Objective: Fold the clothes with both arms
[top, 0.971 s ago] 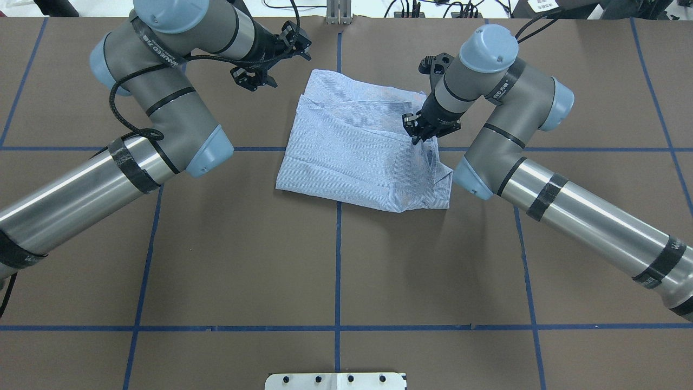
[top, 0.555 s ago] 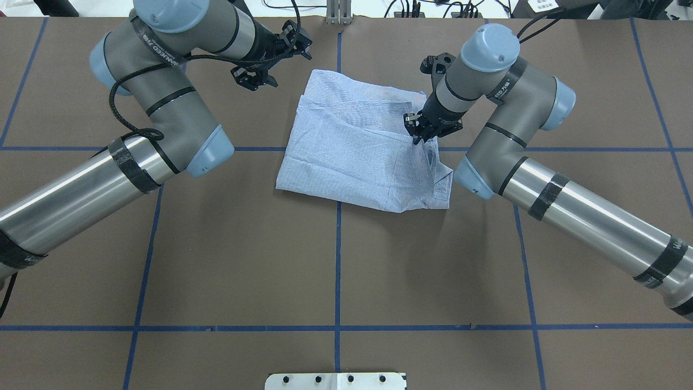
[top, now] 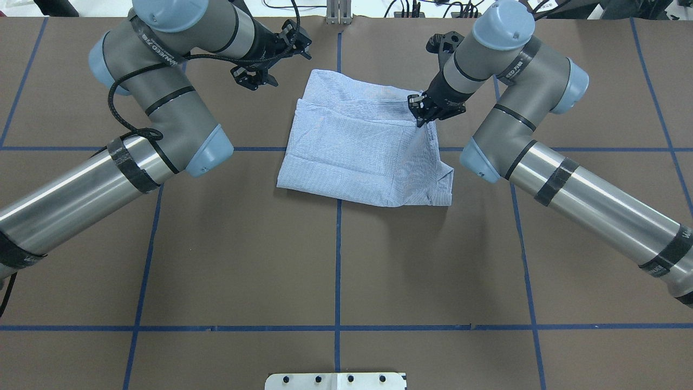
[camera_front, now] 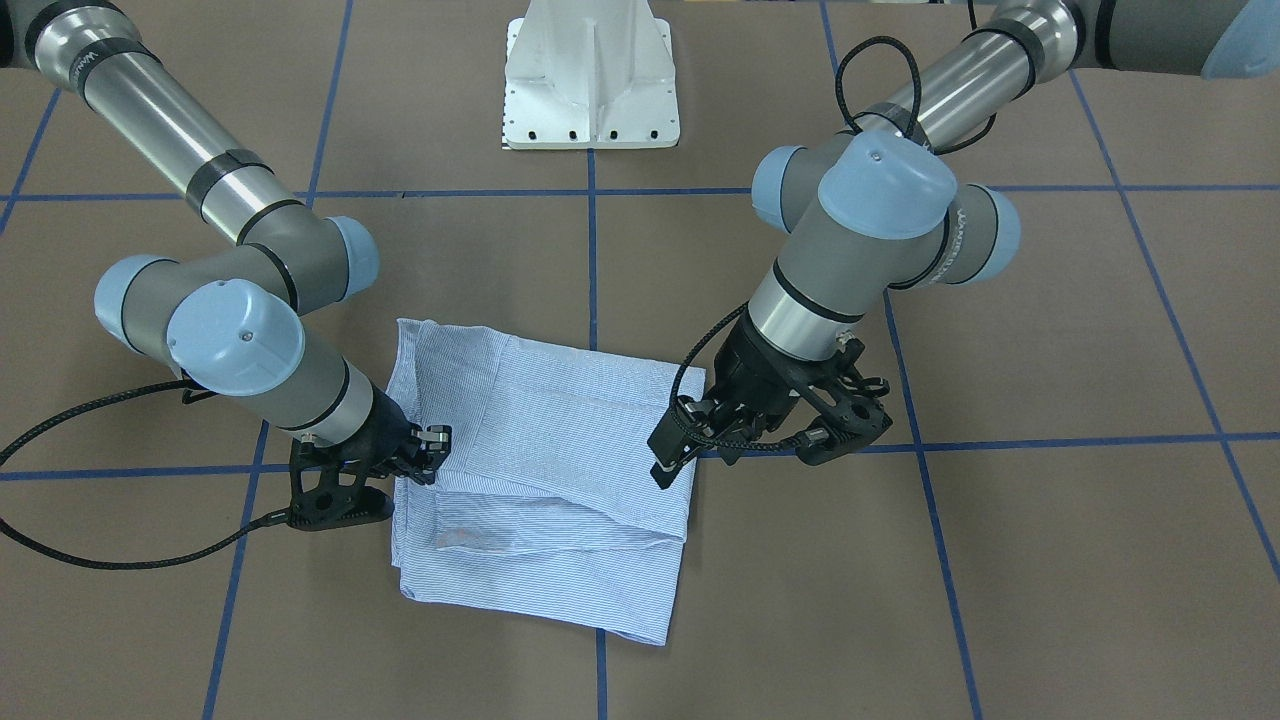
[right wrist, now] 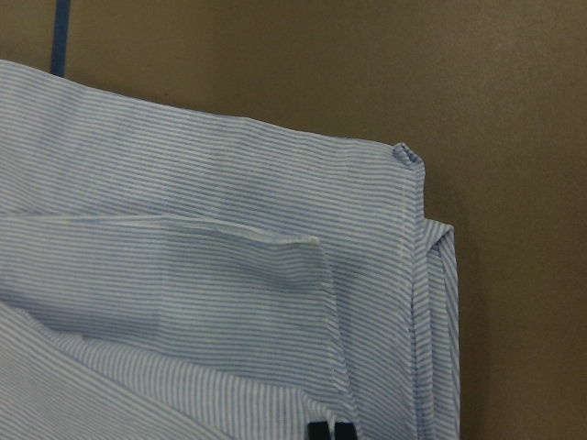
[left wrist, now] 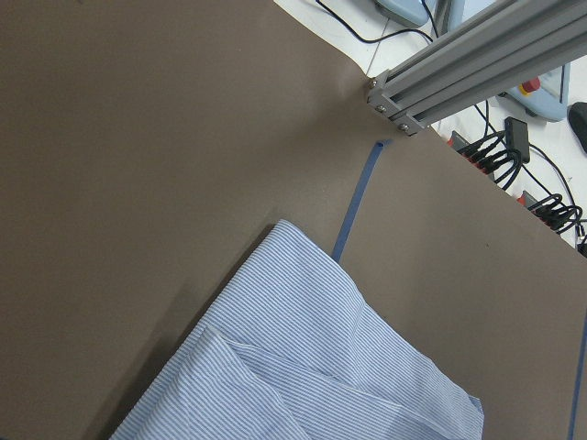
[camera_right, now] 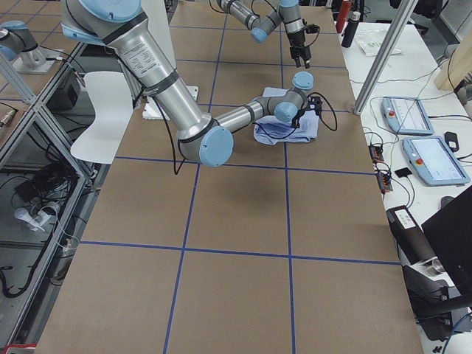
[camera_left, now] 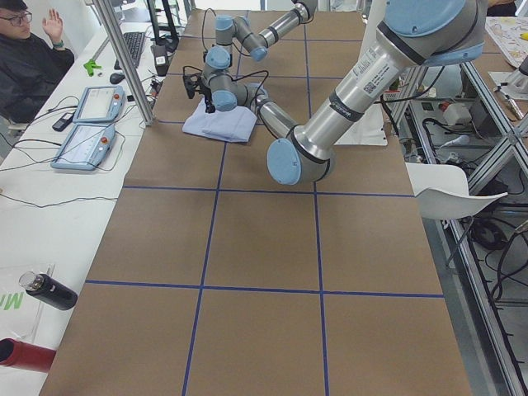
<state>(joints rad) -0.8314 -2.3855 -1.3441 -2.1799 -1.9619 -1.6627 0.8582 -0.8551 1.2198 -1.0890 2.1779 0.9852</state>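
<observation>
**Risks**
- Left hand (top: 253,77): released and empty. It hangs over the bare surface (top: 243,254) just off the far-left corner of the shirt (top: 357,151) and touches nothing. That side of the packet has no anchor, so a pull from the other side would likely drag the whole stack rather than turn one layer.
- Shirt: a folded packet between the two hands on the far half of the surface, lying across the centre tape line (top: 338,260). The layers sit loosely, and any sideways drag could skew the edges or open the folds already made.
- Right hand (top: 422,121): clenched, tips together on a fold at the shirt's right edge, with the cloth drawn up toward it. The pinch looks shallow and could slip. I cannot tell how many layers it holds; too many would lift the packet. The bunched near-right corner may snag.

**Materials**
- Surface: matte brown sheet, flat, with a blue tape grid.
- Shirt: thin, limp woven cloth, light blue with a fine white stripe. It has soft creases and stitched hems, and the outline is roughly rectangular.
- Hands: black, rigid, narrow tips.
</observation>
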